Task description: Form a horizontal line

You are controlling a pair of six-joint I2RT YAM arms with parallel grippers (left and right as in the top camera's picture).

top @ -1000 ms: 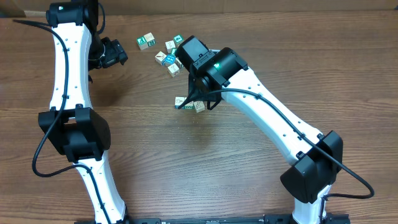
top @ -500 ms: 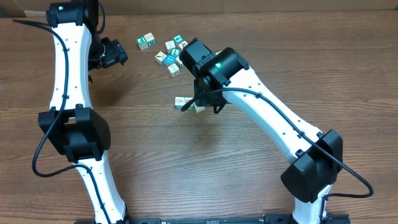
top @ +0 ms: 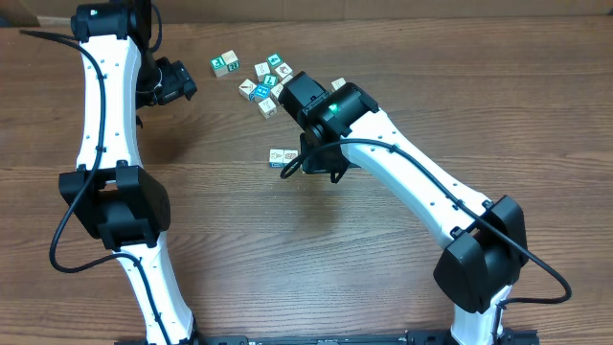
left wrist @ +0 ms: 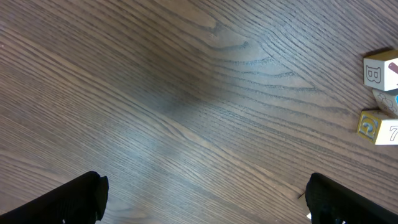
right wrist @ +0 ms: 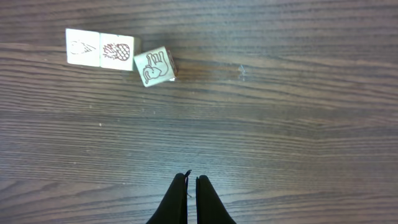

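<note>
While the right gripper (right wrist: 191, 186) hangs closed, horizontal line (right wrist: 115, 52), third cube (right wrist: 154, 65) askew.

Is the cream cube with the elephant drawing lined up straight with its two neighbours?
No, the elephant cube sits rotated, askew from the two flush cubes.

a letter "b" on the upper cube (left wrist: 379, 73); "g" and "7" on the lower cube (left wrist: 376, 127).

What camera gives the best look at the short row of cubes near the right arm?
Right wrist: the row is in full view, three cubes side by side, the third tilted. In the overhead view, the right arm hides part of it. The left wrist view shows none of it.
</note>
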